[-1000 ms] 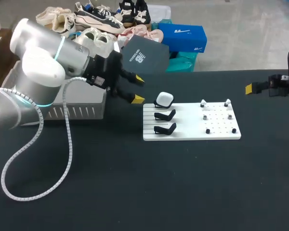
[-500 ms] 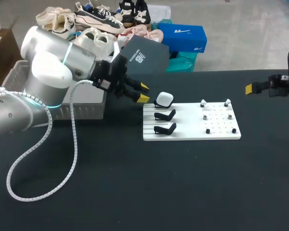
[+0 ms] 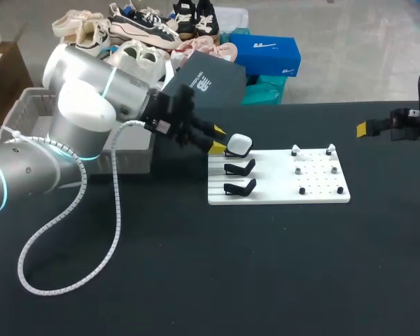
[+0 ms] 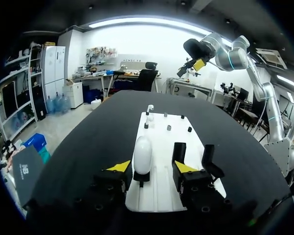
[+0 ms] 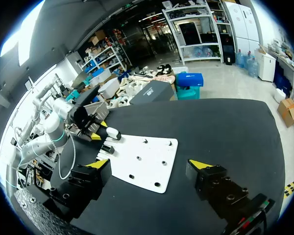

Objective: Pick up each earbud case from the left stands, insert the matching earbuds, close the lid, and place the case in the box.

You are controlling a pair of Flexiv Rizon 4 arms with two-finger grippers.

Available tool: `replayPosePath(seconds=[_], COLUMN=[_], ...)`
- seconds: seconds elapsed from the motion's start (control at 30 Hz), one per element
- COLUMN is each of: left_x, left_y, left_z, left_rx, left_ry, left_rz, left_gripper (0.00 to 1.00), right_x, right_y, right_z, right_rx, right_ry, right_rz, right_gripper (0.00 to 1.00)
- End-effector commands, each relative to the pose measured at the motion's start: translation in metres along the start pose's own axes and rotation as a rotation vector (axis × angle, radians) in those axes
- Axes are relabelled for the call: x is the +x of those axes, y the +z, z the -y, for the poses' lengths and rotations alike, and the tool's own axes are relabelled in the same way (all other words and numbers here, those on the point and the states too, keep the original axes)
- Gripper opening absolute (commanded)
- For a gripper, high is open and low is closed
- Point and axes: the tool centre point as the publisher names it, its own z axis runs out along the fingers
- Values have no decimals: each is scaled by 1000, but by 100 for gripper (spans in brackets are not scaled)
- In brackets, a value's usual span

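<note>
A pale cable (image 3: 63, 245) loops over the black surface (image 3: 266, 280) closest to the head camera. Beyond it lies a white board (image 3: 273, 183). On its left side, the nearest stand (image 3: 239, 187) and the middle stand (image 3: 240, 168) are bare. The far stand is almost hidden under the white earbud case (image 3: 239, 145) sitting on it. Two white earbuds (image 3: 295, 150) stand in the board's far row; the darker pegs nearer in are too small to make out.

The left arm (image 3: 91, 105) reaches the case from the left. In the left wrist view the left jaws are partly open. The case stands upright between the yellow fingertips (image 4: 120, 166), closer to one and clear of the other, so it is not gripped. Whether the closer tip touches it is unclear. A grey basket (image 3: 129, 155) behind the arm is mostly covered by it.

At the far right edge the right arm (image 3: 409, 122) is cut off. The right jaws are parted, holding nothing, well apart from the board.
</note>
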Motion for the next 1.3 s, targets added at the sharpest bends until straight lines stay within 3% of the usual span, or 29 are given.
replayPosePath(seconds=[0.03, 0.13, 0.33, 0.5, 1.3], left_x=[2, 1, 1, -1, -3], left_y=[8, 11, 16, 19, 34], left_z=[-7, -10, -16, -18, -18], left_rx=[3, -1, -12, -15, 7], left_ry=[-4, -13, -23, -26, -21], left_rz=[-4, -5, 2, 8, 16], left_gripper=[65, 65, 50, 45, 45], right_x=[0, 0, 0, 0, 0], right_y=[1, 1, 1, 1, 1], right_z=[2, 2, 2, 2, 2], right_rx=[-9, -9, -9, -9, -9], right_ry=[-2, -2, -2, -2, -2], right_rz=[-1, -1, -1, -1, -1], right_gripper=[100, 100, 100, 100, 100])
